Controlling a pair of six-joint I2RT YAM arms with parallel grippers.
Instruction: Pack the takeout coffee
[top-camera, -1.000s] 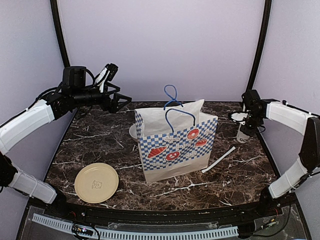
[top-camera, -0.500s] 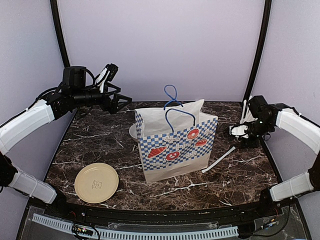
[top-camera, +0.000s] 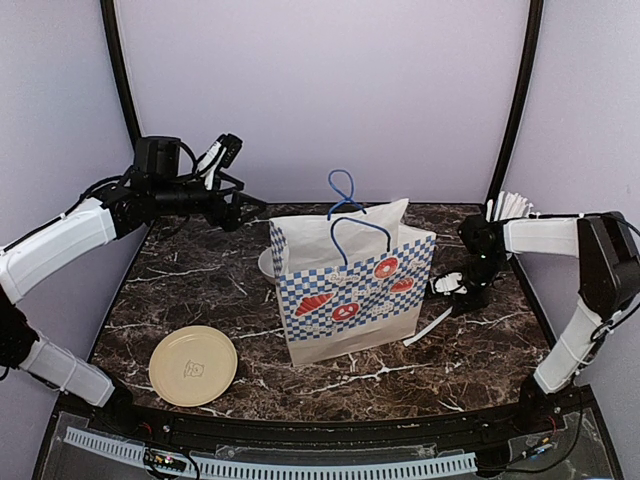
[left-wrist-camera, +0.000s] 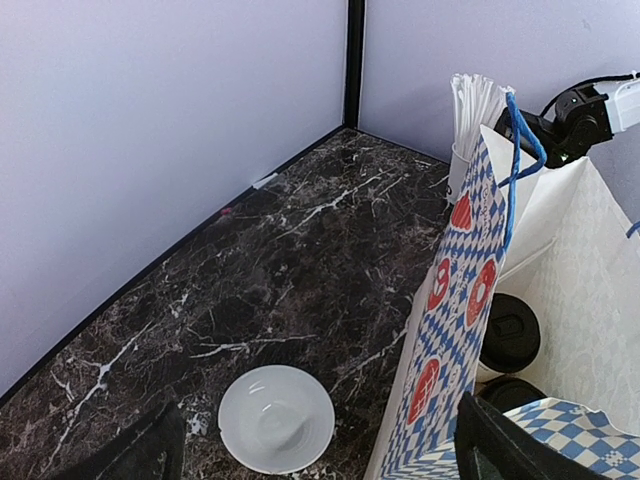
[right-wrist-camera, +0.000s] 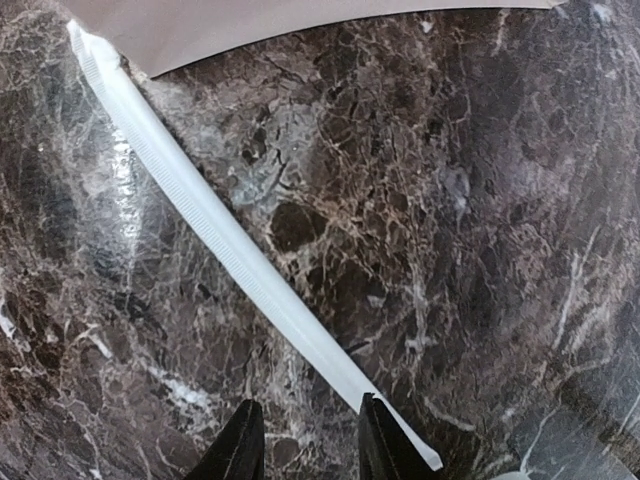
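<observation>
Upright inside checked paper bag (top-camera: 350, 295) on desk (top-camera: 200, 280): takeout coffee (left-wrist-camera: 509, 333), apparently two black-lidded cups, left of right end effector (right-wrist-camera: 305, 440), itself narrowly parted, empty, low over wrapped straw (right-wrist-camera: 230, 250) lying diagonally toward bag; left end effector (top-camera: 245, 207) wide open, empty, raised back-left.

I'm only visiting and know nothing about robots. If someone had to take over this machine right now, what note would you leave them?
The left gripper is open and empty, held high at the back left.
The right gripper is open and empty, low over the wrapped straw beside the bag.
Done: two black-lidded cups stand inside the bag.
Left: no other coffee cup shows outside the bag, though the right arm may hide one; check, put the wrapped straw in the bag, then finish.
</observation>
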